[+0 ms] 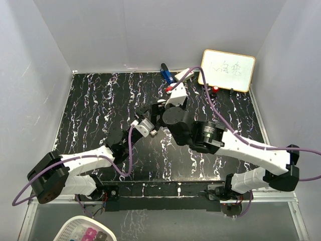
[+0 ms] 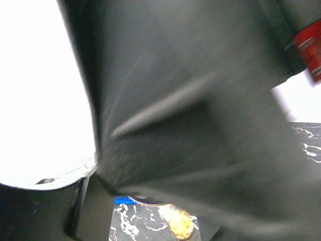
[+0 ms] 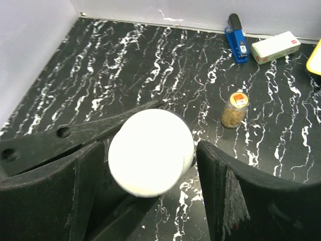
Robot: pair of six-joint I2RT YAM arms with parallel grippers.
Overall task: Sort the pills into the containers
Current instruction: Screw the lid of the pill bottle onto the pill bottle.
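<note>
In the right wrist view a bottle with a white round cap is tilted up toward the camera. My right gripper is open, one finger on each side of the cap with small gaps. A black finger of the left gripper reaches the bottle from the left, and that gripper appears shut on it. In the top view both grippers meet mid-table: left, right. The golden-amber bottle stands upright on the table beyond; it also shows in the left wrist view. The clear sectioned box is out of view.
A blue object and a white rectangular block lie by the back wall. A whiteboard leans at the back right with a small red thing in front. A white basket sits below the table's near edge.
</note>
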